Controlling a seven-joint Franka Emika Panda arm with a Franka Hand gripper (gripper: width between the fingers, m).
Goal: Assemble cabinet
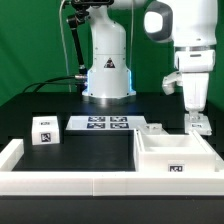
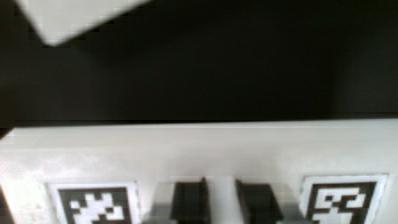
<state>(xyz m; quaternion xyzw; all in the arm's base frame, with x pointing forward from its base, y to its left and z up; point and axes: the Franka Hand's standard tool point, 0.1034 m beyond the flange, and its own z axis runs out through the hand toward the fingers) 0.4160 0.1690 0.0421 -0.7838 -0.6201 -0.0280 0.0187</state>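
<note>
The cabinet body (image 1: 176, 157), a large open white box, lies at the front on the exterior view's right. My gripper (image 1: 196, 119) hangs just behind its far right corner. In the wrist view the dark fingers (image 2: 185, 203) stand close together at my gripper (image 2: 219, 203), with a thin white edge between them. That edge belongs to a white cabinet panel (image 2: 196, 155) with a tag on each side of the fingers. In the exterior view the panel (image 1: 197, 127) shows below the fingers. A small white tagged block (image 1: 43, 130) sits at the left, and a flat white piece (image 1: 152, 128) lies beside the body.
The marker board (image 1: 108, 123) lies mid-table in front of the robot base (image 1: 108, 75). A long low white border wall (image 1: 70, 184) runs along the front and up the exterior view's left. A white corner (image 2: 80, 18) shows across the black table in the wrist view.
</note>
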